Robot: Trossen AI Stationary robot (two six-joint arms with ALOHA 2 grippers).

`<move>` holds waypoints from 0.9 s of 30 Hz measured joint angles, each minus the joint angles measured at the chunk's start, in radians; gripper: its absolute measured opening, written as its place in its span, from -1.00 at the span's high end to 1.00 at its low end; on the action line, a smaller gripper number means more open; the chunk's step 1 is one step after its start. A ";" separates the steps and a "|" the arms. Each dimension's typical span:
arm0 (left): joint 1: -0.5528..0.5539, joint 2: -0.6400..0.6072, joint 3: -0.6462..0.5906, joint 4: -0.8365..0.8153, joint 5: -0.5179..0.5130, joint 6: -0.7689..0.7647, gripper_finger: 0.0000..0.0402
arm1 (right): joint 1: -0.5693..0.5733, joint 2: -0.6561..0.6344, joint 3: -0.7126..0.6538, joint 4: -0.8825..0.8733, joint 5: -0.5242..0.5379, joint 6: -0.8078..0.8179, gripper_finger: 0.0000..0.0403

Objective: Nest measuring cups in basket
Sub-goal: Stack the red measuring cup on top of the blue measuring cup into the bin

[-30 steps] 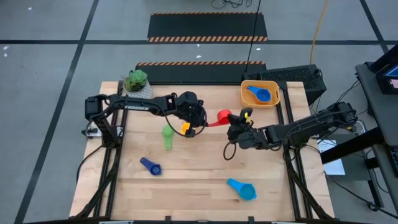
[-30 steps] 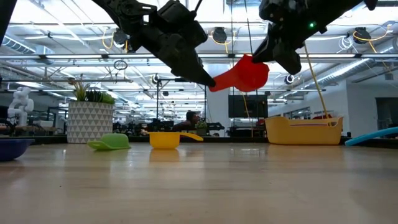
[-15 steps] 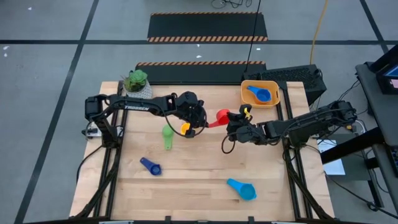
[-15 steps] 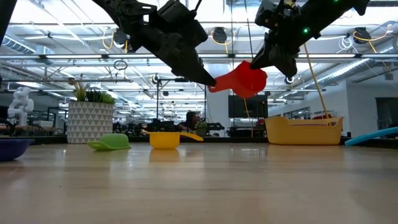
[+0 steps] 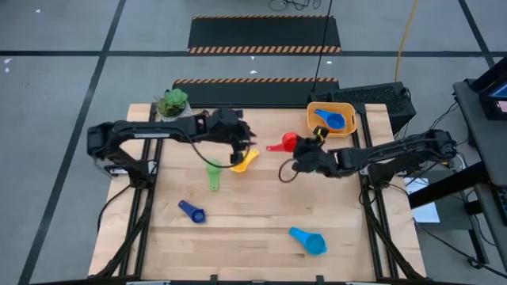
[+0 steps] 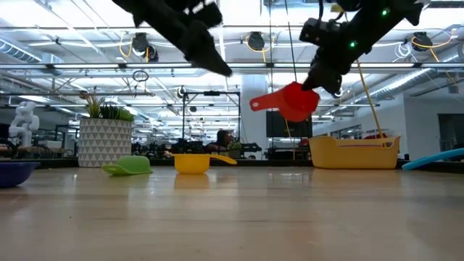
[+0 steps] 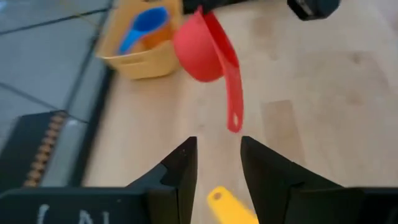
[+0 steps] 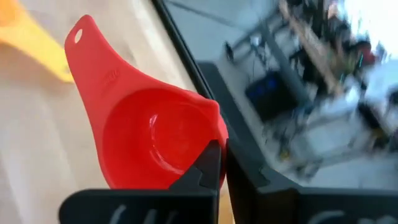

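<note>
Right now the right gripper (image 5: 295, 153) is clamped on the rim of the red plastic measuring cup (image 5: 285, 144), holding it up in the air off the wooden table (image 5: 253, 229). The cup's flat handle sticks out towards the left arm, away from where it needs to go. The shallow yellow-orange plastic basket (image 5: 349, 127) sits at the far right corner, just beyond the cup on the right arm's side, with a blue scoop (image 5: 329, 119) already lying in it. So the carry looks short: back and outward. That arm reaches in low and long from the right edge. The left gripper (image 5: 240, 150) hangs with its fingers apart and empty, above the yellow cup (image 5: 242, 161) on the table.
</note>
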 joint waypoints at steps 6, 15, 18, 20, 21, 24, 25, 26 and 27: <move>0.021 -0.125 0.000 -0.086 -0.044 -0.004 0.36 | -0.175 -0.093 0.000 -0.188 -0.142 0.248 1.00; 0.074 -0.163 0.000 -0.197 -0.044 -0.034 0.36 | -0.499 -0.309 0.000 -0.401 -0.421 0.431 1.00; 0.077 -0.162 0.000 -0.192 -0.045 -0.041 0.36 | -0.600 -0.354 0.000 -0.413 -0.500 0.444 1.00; 0.075 -0.161 0.000 -0.189 -0.044 -0.042 0.36 | -0.663 -0.364 0.000 -0.441 -0.495 0.469 1.00; 0.072 -0.161 0.000 -0.180 -0.044 -0.046 0.36 | -0.696 -0.365 0.000 -0.456 -0.494 0.477 1.00; 0.064 -0.161 0.000 -0.169 -0.044 -0.055 0.36 | -0.792 -0.359 0.000 -0.485 -0.494 0.481 1.00; 0.061 -0.161 0.000 -0.169 -0.044 -0.055 0.36 | -0.820 -0.352 0.000 -0.486 -0.495 0.477 1.00; 0.058 -0.161 0.000 -0.169 -0.044 -0.055 0.36 | -0.846 -0.344 0.000 -0.485 -0.495 0.470 1.00; 0.054 -0.161 0.000 -0.167 -0.044 -0.054 0.36 | -0.870 -0.335 0.000 -0.483 -0.495 0.459 1.00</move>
